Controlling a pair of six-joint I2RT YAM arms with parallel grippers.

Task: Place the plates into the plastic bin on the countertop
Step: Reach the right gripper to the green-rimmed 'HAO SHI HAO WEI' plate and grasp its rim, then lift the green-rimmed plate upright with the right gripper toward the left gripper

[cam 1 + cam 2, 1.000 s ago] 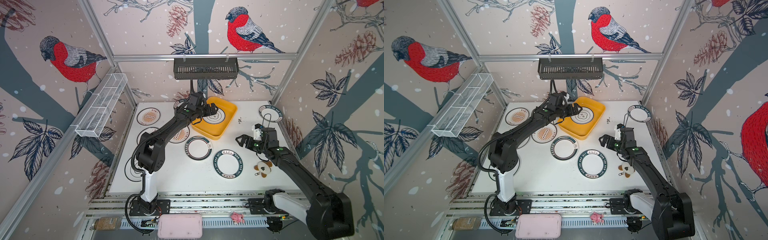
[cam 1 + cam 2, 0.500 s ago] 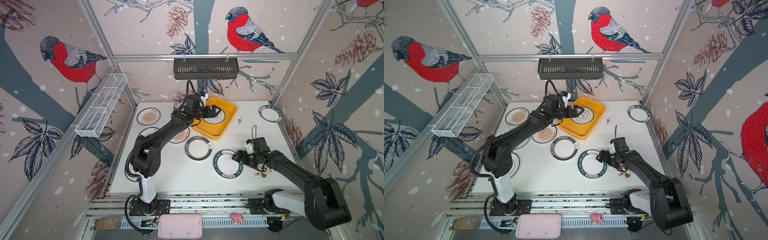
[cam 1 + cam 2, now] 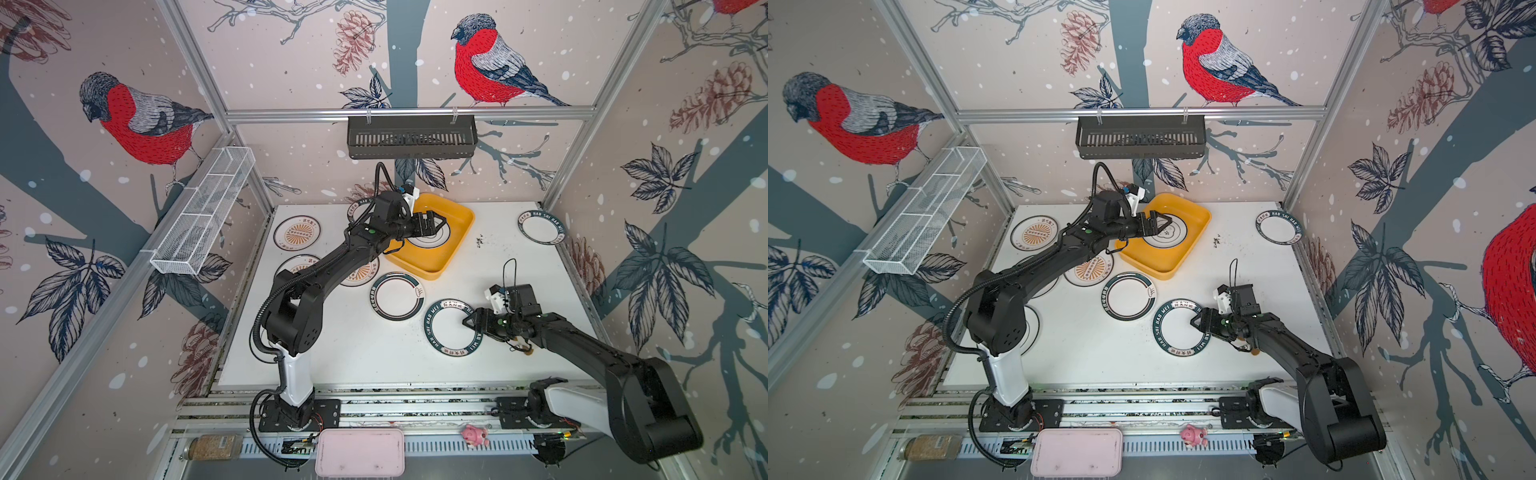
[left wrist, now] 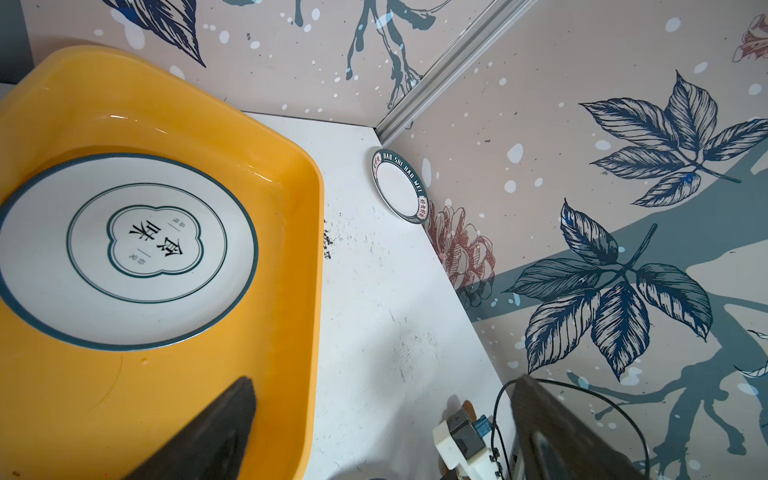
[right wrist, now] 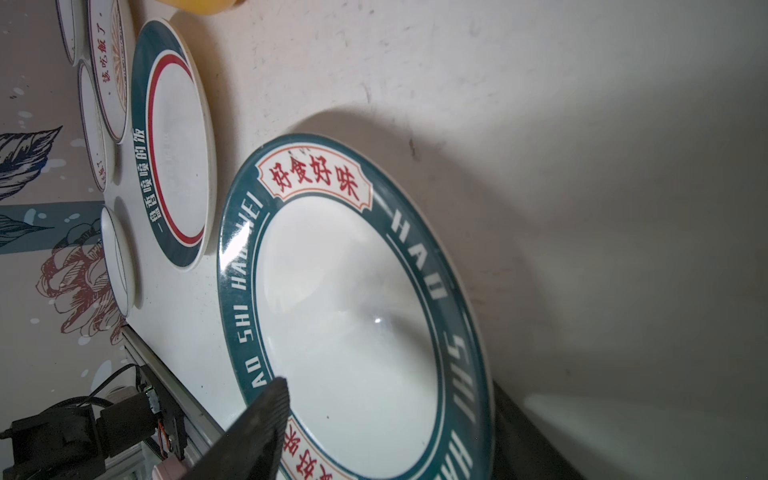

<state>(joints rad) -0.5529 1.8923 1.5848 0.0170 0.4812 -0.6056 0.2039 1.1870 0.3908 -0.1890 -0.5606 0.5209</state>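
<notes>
**A:** How many plates are showing?

**B:** Nine. One is lying in the yellow bin (image 3: 459, 245), and eight are sitting out on the desk (image 3: 353, 353).

**A:** What is the left gripper (image 3: 438, 221) doing?

**B:** It is hovering over the bin with its jaws spread wide and nothing between them. The ringed plate (image 4: 124, 249) is lying flat on the bin floor, right below its tips.

**A:** And the right gripper (image 3: 471, 326)?

**B:** It is reaching in low at the lettered plate (image 3: 449, 332). Its jaws are standing partway apart and straddling the rim nearest its arm. One finger (image 5: 262, 415) is lying over the plate's face and the other is sitting outside the edge. They are not pinching it yet.

**A:** Sort the ones on the desk for me.

**B:** Four are showing green rims.
- The lettered plate is sitting at the right gripper.
- The red-lined plate (image 3: 397, 296) is lying just past that gripper's tips, toward the bin.
- The corner plate (image 3: 542, 227) is sitting well apart from both grippers.
- The back plate (image 3: 356, 209) is peeking out behind the left gripper's wrist.

Three are showing orange sunbursts, all back along the left gripper's arm.
- The open sunburst plate (image 3: 297, 232) is lying clear of the arm.
- The half-hidden sunburst plate (image 3: 297, 262) is lying partly under it.
- The near sunburst plate (image 3: 362, 272) is lying beneath the forearm.

One thin-lined base plate (image 3: 1030, 328) is lying by the left arm's shoulder, far behind its gripper.
</notes>
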